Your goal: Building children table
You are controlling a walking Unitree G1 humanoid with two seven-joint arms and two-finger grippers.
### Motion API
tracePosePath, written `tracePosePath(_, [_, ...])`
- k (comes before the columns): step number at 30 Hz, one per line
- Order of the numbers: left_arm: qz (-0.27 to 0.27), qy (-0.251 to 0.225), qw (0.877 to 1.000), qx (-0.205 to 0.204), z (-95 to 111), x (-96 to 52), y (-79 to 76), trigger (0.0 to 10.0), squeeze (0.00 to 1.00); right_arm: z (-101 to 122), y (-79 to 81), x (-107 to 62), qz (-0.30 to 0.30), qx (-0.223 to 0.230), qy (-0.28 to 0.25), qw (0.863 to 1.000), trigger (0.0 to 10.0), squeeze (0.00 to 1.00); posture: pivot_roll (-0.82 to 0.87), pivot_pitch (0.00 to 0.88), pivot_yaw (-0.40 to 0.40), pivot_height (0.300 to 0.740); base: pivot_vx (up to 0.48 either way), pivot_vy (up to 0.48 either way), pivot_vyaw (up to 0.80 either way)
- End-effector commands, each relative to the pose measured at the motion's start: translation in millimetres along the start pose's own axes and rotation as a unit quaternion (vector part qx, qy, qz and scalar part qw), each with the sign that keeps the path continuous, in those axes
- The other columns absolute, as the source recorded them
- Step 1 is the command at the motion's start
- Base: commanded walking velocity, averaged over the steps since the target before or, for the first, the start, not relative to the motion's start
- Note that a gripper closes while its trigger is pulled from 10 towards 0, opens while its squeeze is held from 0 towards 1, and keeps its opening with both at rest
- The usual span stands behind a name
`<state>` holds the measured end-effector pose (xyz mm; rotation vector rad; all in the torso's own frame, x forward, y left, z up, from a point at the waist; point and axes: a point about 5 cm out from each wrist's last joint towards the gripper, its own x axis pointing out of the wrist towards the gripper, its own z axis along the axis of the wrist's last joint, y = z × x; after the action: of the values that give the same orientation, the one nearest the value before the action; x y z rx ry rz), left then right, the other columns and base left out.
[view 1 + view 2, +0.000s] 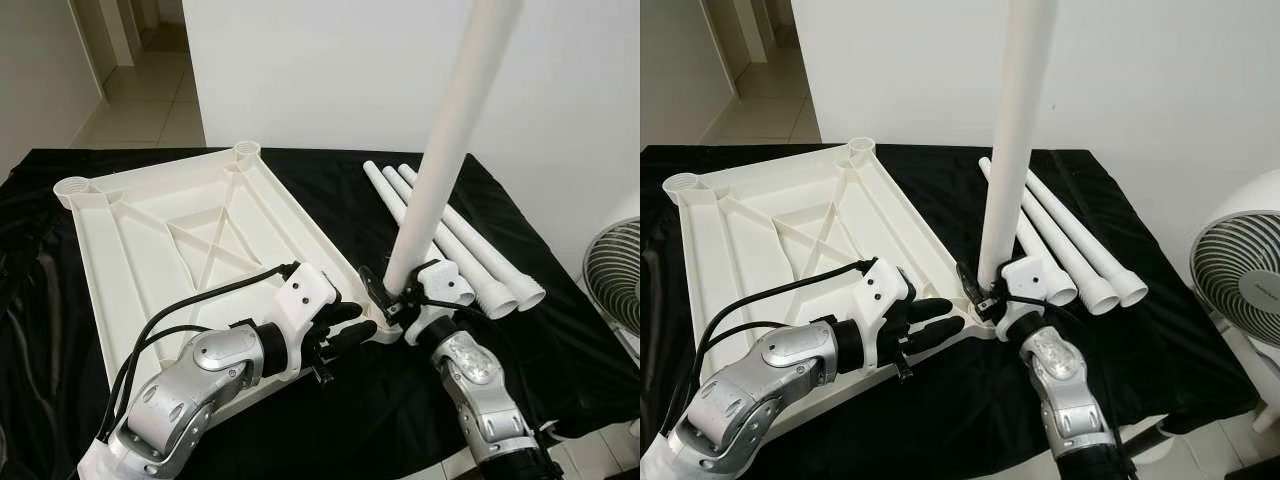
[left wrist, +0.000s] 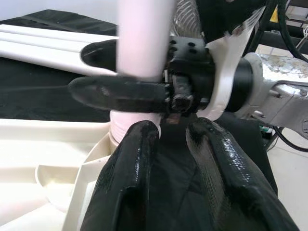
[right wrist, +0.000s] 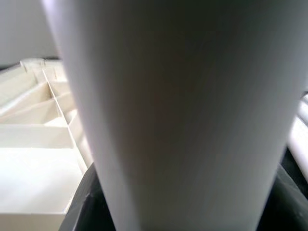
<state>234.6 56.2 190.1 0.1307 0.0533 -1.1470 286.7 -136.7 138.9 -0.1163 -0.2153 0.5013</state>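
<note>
on a black cloth [image 1: 330, 420] lies the white table top [image 1: 180, 240], upside down with its ribbed underside facing up and round leg sockets at its corners; at its near right corner the right gripper [image 1: 392, 296] has its two black fingers clamped around the lower part of a white table leg [image 1: 440, 170], which stands nearly upright and tilts slightly to the right as it rises out of the top of the head views; the left wrist view shows the leg's lower end sitting at the corner socket [image 2: 120, 139] just below those clamped fingers, though how deep it sits cannot be told; just to the left of the right gripper, the left gripper [image 1: 345, 327] rests over the near edge of the table top, its fingers [image 2: 216, 178] a little apart and holding nothing, tips pointing toward the leg and close to it without clear contact; beyond and to the right of the right gripper three more white legs [image 1: 460, 240] lie side by side on the cloth, touching one another; further right, off the cloth, stands a white fan [image 1: 1240, 270].
</note>
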Motion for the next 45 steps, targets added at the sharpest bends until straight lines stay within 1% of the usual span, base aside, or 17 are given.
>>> tracePosePath(1, [-0.009, -0.003, 1.0, 0.0, 3.3, -0.9, -1.7, 10.0, 0.0, -30.9, 2.7, -15.9, -0.01, 0.065, 0.07, 0.995, 10.0, 0.0, 0.04, 0.075, -0.014, 0.74, 0.0, 0.0, 0.0])
tracePosePath(3, [-0.009, -0.002, 1.0, 0.001, 3.3, -1.2, -1.7, 10.0, 0.0, -31.8, -2.3, -17.1, -0.03, 0.087, 0.068, 0.993, 10.0, 0.0, 0.04, 0.074, -0.013, 0.74, 0.0, 0.0, 0.0])
tracePosePath(4, [-0.009, -0.002, 1.0, 0.001, 3.3, -1.2, -1.7, 10.0, 0.0, -31.8, -2.3, -17.1, -0.03, 0.087, 0.068, 0.993, 10.0, 0.0, 0.04, 0.074, -0.013, 0.74, 0.0, 0.0, 0.0])
tracePosePath(6, [-0.01, -0.002, 1.0, 0.001, 3.4, -1.4, -1.6, 10.0, 0.0, -37.4, -12.2, -19.4, -0.069, 0.117, 0.08, 0.988, 10.0, 0.0, 0.04, 0.074, -0.009, 0.74, 0.0, 0.0, 0.0])
tracePosePath(10, [-0.011, -0.001, 1.0, 0.002, 3.6, -1.4, -1.5, 10.0, 0.0, -42.6, -16.2, -19.9, -0.086, 0.117, 0.096, 0.985, 10.0, 0.0, 0.04, 0.075, -0.006, 0.74, 0.0, 0.0, 0.0])
tracePosePath(12, [-0.011, -0.001, 1.0, 0.002, 3.6, -1.4, -1.5, 10.0, 0.0, -42.6, -16.2, -19.9, -0.086, 0.117, 0.096, 0.985, 10.0, 0.0, 0.04, 0.075, -0.006, 0.74, 0.0, 0.0, 0.0])
tracePosePath(14, [-0.012, -0.001, 1.0, 0.002, 3.8, -1.6, -1.3, 10.0, 0.0, -49.3, -16.3, -18.2, -0.084, 0.099, 0.131, 0.983, 10.0, 0.0, 0.04, 0.075, -0.005, 0.74, 0.0, 0.0, 0.0])
tracePosePath(15, [-0.012, -0.001, 1.0, 0.002, 3.8, -1.6, -1.3, 10.0, 0.0, -49.3, -16.3, -18.2, -0.084, 0.099, 0.131, 0.983, 10.0, 0.0, 0.04, 0.075, -0.005, 0.74, 0.0, 0.0, 0.0])
tracePosePath(16, [-0.012, 0.0, 1.0, 0.003, 3.9, -1.6, -1.2, 10.0, 0.0, -53.7, -15.2, -17.1, -0.074, 0.092, 0.154, 0.981, 10.0, 0.0, 0.04, 0.074, -0.004, 0.74, 0.0, 0.0, 0.0])
tracePosePath(18, [-0.012, -0.001, 1.0, 0.002, 4.1, -1.6, -1.2, 10.0, 0.0, -56.2, -14.6, -16.3, -0.064, 0.09, 0.169, 0.979, 10.0, 0.0, 0.04, 0.074, -0.004, 0.74, 0.0, 0.0, 0.0])
tracePosePath(25, [-0.011, 0.0, 1.0, 0.003, 4.2, -1.9, -1.3, 10.0, 0.0, -59.4, -16.0, -13.0, -0.039, 0.085, 0.194, 0.976, 10.0, 0.0, 0.05, 0.072, -0.008, 0.74, 0.0, 0.0, 0.0])
tracePosePath(33, [-0.009, -0.001, 1.0, 0.002, 4.4, -2.8, -1.8, 10.0, 0.0, -59.3, -19.9, -9.3, -0.033, 0.073, 0.199, 0.977, 10.0, 0.0, 0.05, 0.073, -0.01, 0.74, 0.0, 0.0, 0.0])
tracePosePath(41, [-0.009, -0.002, 1.0, 0.001, 4.7, -2.5, -2.2, 10.0, 0.0, -58.1, -16.3, -5.8, -0.043, 0.064, 0.191, 0.979, 10.0, 0.0, 0.05, 0.074, -0.012, 0.74, 0.0, 0.0, 0.0])
tracePosePath(42, [-0.009, -0.003, 1.0, 0.001, 4.8, -2.5, -2.2, 10.0, 0.0, -56.5, -14.2, -4.5, -0.058, 0.065, 0.184, 0.979, 10.0, 0.0, 0.05, 0.074, -0.015, 0.74, 0.0, 0.0, 0.0])
tracePosePath(43, [-0.009, -0.003, 1.0, 0.001, 5.0, -2.4, -2.3, 10.0, 0.0, -54.2, -11.6, -2.0, -0.095, 0.063, 0.173, 0.978, 10.0, 0.0, 0.05, 0.075, -0.017, 0.74, 0.0, 0.0, 0.0])
tracePosePath(44, [-0.009, -0.003, 1.0, 0.001, 5.0, -2.4, -2.3, 10.0, 0.0, -54.2, -11.6, -2.0, -0.095, 0.063, 0.173, 0.978, 10.0, 0.0, 0.05, 0.075, -0.017, 0.74, 0.0, 0.0, 0.0])
tracePosePath(45, [-0.008, -0.004, 1.0, 0.001, 5.1, -2.1, -2.7, 10.0, 0.0, -52.8, -9.5, -0.1, -0.131, 0.068, 0.166, 0.975, 10.0, 0.0, 0.05, 0.076, -0.021, 0.74, 0.0, 0.0, 0.0])
